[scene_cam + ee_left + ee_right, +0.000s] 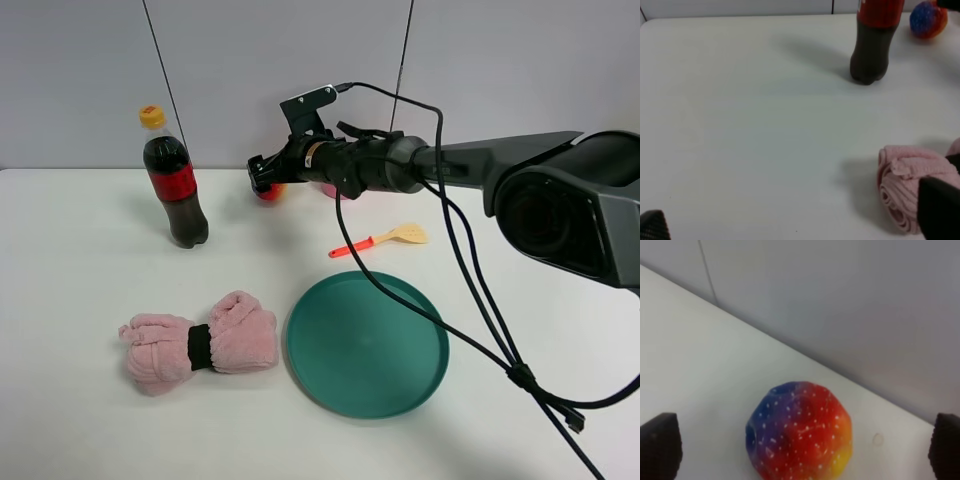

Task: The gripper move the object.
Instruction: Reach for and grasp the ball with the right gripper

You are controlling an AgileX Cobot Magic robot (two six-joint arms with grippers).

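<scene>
The rainbow-mottled ball (800,432) rests on the white table near the back wall. My right gripper (802,449) is open, still above and short of the ball and not touching it. In the exterior high view the right gripper (262,176) reaches across to the back middle, and the ball (271,193) peeks out red just below it. The ball also shows far off in the left wrist view (928,19). My left gripper (795,225) is open and empty, high over the table beside the pink towel; it does not show in the exterior high view.
A cola bottle (172,180) stands left of the ball. A rolled pink towel (200,343) lies at the front left, and a green plate (367,343) beside it. A red-handled spatula (385,239) lies behind the plate. A pink pot (334,191) is mostly hidden behind the right arm.
</scene>
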